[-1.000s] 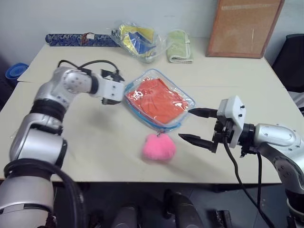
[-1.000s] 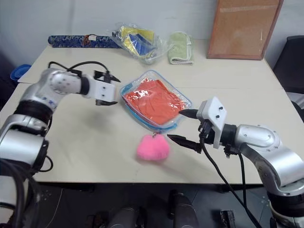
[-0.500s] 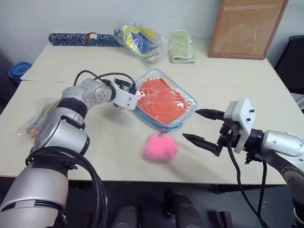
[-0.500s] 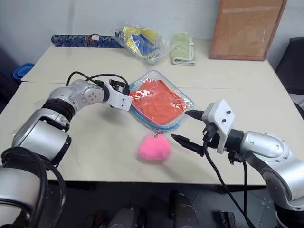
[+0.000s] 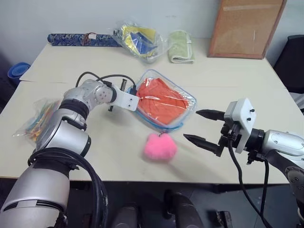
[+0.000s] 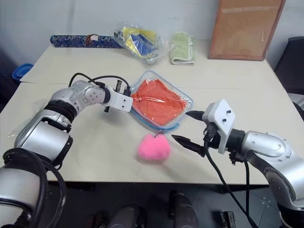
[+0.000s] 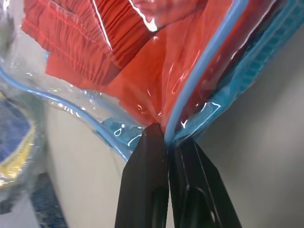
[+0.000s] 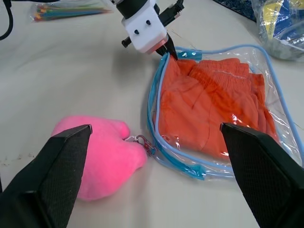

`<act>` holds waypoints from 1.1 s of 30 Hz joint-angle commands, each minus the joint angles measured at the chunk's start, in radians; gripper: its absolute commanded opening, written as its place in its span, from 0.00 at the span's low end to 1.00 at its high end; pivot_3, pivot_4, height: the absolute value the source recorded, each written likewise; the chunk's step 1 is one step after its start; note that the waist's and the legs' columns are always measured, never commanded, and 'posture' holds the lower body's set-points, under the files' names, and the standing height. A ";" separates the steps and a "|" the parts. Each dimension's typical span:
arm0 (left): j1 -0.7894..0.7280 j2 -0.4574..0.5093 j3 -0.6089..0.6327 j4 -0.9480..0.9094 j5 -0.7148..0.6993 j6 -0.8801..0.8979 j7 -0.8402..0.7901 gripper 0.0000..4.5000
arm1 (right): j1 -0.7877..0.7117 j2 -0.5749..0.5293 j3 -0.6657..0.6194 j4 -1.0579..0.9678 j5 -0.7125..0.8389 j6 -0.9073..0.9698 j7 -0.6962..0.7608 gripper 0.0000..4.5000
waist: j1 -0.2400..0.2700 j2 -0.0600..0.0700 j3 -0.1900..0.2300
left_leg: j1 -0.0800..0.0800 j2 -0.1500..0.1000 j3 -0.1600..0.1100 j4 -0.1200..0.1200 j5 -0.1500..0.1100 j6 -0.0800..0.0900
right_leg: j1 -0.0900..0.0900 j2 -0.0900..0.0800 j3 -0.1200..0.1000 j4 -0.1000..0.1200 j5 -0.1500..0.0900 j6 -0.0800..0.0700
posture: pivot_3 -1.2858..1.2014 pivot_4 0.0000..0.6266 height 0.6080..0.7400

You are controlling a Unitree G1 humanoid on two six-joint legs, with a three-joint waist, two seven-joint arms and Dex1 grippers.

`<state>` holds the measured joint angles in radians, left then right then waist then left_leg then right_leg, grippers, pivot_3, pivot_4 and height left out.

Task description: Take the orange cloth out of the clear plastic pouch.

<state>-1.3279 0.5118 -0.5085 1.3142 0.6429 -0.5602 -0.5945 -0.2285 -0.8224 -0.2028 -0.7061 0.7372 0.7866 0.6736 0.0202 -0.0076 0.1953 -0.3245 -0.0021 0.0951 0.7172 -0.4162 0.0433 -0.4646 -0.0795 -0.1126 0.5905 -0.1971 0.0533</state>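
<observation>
While the orange cloth (image 5: 162, 102) lies inside the clear plastic pouch (image 5: 189, 98) at centre frame, the right gripper (image 5: 201, 127) waits wide open at lower right. Seen from the left wrist, the left gripper (image 7: 168, 142) pinches the pouch's blue edge; extraction has not begun.

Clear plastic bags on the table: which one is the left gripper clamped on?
The clear plastic pouch with blue trim holding the orange cloth; the left gripper pinches its edge. The crinkly bag and sticks bag lie untouched.
</observation>
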 commanded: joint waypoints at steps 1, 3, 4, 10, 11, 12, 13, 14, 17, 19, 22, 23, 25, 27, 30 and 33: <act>0.096 0.030 0.105 -0.127 -0.155 0.126 -0.235 0.00 | -0.019 -0.014 -0.003 -0.015 0.009 -0.022 0.020 1.00 | -0.003 0.000 0.000 | 0.000 0.001 0.000 0.000 0.000 0.000 | 0.000 0.000 0.000 0.000 0.000 0.000 | 0.52 0.24 1.00; 0.229 0.055 0.157 -0.390 -0.234 0.314 -0.356 0.00 | -0.021 -0.010 0.014 -0.007 0.001 -0.030 0.032 1.00 | -0.004 0.000 0.000 | 0.001 0.001 0.000 0.000 0.000 0.000 | 0.000 0.000 0.000 0.000 0.000 0.000 | 0.52 0.24 1.00; 0.329 0.078 0.180 -0.592 -0.266 0.445 -0.417 0.00 | -0.022 -0.008 0.024 -0.003 -0.005 -0.035 0.039 1.00 | -0.009 0.001 -0.001 | 0.001 0.001 0.000 0.000 0.000 0.000 | 0.000 0.000 0.001 0.001 0.000 0.000 | 0.52 0.24 1.00; 0.695 0.156 0.243 -1.364 -0.239 0.990 -0.504 0.00 | -0.036 -0.001 0.061 0.015 -0.009 -0.050 0.065 1.00 | -0.018 0.001 -0.001 | 0.002 0.002 -0.001 0.002 0.000 -0.001 | 0.002 0.000 0.008 0.000 0.000 0.000 | 0.52 0.24 1.00; 0.722 0.168 0.241 -1.415 -0.220 1.004 -0.488 0.00 | -0.039 0.000 0.066 0.017 -0.010 -0.051 0.067 1.00 | -0.018 0.001 -0.001 | 0.002 0.002 -0.001 0.002 -0.001 -0.002 | 0.003 0.000 0.009 0.000 0.000 -0.001 | 0.52 0.24 1.00; 0.736 0.177 0.238 -1.445 -0.209 1.008 -0.474 0.00 | -0.043 0.001 0.072 0.020 -0.011 -0.051 0.068 1.00 | -0.017 0.001 -0.001 | 0.002 0.002 -0.001 0.002 -0.001 -0.002 | 0.003 0.000 0.009 0.001 0.000 -0.001 | 0.52 0.24 1.00; 0.746 0.180 0.236 -1.464 -0.198 1.020 -0.457 0.00 | -0.046 0.002 0.077 0.023 -0.013 -0.053 0.071 1.00 | -0.014 0.001 -0.001 | 0.003 0.002 -0.001 0.002 -0.001 -0.002 | 0.004 -0.001 0.009 0.001 -0.001 -0.001 | 0.52 0.24 1.00; 0.750 0.181 0.234 -1.474 -0.191 1.031 -0.445 0.00 | -0.049 0.002 0.081 0.026 -0.014 -0.054 0.073 1.00 | -0.012 0.001 -0.001 | 0.003 0.002 -0.001 0.002 0.000 -0.002 | 0.004 -0.001 0.010 0.001 -0.001 -0.001 | 0.52 0.24 1.00; 0.738 0.204 0.217 -1.446 -0.151 1.016 -0.409 0.00 | -0.059 0.004 0.094 0.044 -0.024 -0.064 0.080 1.00 | -0.008 0.001 -0.001 | 0.004 0.002 -0.001 0.002 0.000 -0.002 | 0.004 -0.001 0.010 0.002 -0.001 -0.002 | 0.52 0.24 1.00; 0.728 0.220 0.215 -1.440 -0.152 1.004 -0.409 0.12 | -0.065 0.006 0.098 0.053 -0.028 -0.070 0.080 1.00 | -0.007 0.001 -0.001 | 0.004 0.002 -0.001 0.002 0.000 -0.002 | 0.003 -0.001 0.010 0.002 -0.001 -0.002 | 0.52 0.24 1.00; 0.716 0.229 0.218 -1.442 -0.167 0.995 -0.406 0.28 | -0.068 0.011 0.103 0.060 -0.034 -0.075 0.076 1.00 | -0.008 0.001 -0.001 | 0.004 0.003 -0.001 0.002 0.000 -0.003 | 0.003 0.000 0.010 0.002 -0.001 -0.002 | 0.52 0.24 1.00; 0.709 0.233 0.217 -1.437 -0.166 0.979 -0.398 0.35 | -0.066 0.013 0.104 0.059 -0.036 -0.076 0.075 1.00 | -0.007 0.001 -0.001 | 0.004 0.003 -0.001 0.001 0.000 -0.003 | 0.003 0.000 0.010 0.002 -0.001 -0.002 | 0.52 0.24 1.00; 0.687 0.237 0.225 -1.420 -0.181 0.941 -0.387 0.49 | -0.060 0.019 0.102 0.055 -0.039 -0.077 0.069 1.00 | -0.004 0.001 -0.001 | 0.003 0.003 -0.001 0.002 0.000 -0.003 | 0.002 -0.001 0.010 0.002 -0.001 -0.003 | 0.52 0.24 1.00; 0.661 0.239 0.240 -1.393 -0.210 0.889 -0.389 0.49 | -0.053 0.023 0.099 0.050 -0.040 -0.078 0.062 1.00 | -0.001 0.001 -0.001 | 0.003 0.003 -0.001 0.002 0.000 -0.003 | 0.002 -0.001 0.010 0.002 -0.001 -0.003 | 0.52 0.24 1.00; 0.616 0.255 0.253 -1.325 -0.271 0.757 -0.408 0.49 | -0.040 0.022 0.091 0.045 -0.041 -0.082 0.055 1.00 | 0.003 0.001 -0.001 | 0.002 0.003 -0.001 0.002 0.000 -0.003 | 0.002 -0.001 0.009 0.001 -0.001 -0.003 | 0.52 0.24 1.00; 0.570 0.318 0.231 -1.205 -0.306 0.546 -0.455 0.49 | -0.029 0.019 0.081 0.043 -0.040 -0.087 0.049 1.00 | 0.003 0.001 -0.001 | 0.002 0.003 -0.001 0.002 0.000 -0.003 | 0.001 -0.001 0.009 0.001 -0.001 -0.003 | 0.52 0.24 1.00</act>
<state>-0.7277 0.8002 -0.2916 0.0733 0.3549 0.0783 -1.0310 -0.2603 -0.8040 -0.0884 -0.6291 0.6958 0.7206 0.7282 0.0231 -0.0065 0.1947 -0.3230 0.0009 0.0938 0.7188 -0.4167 0.0404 -0.4635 -0.0805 -0.1038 0.5916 -0.1985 0.0508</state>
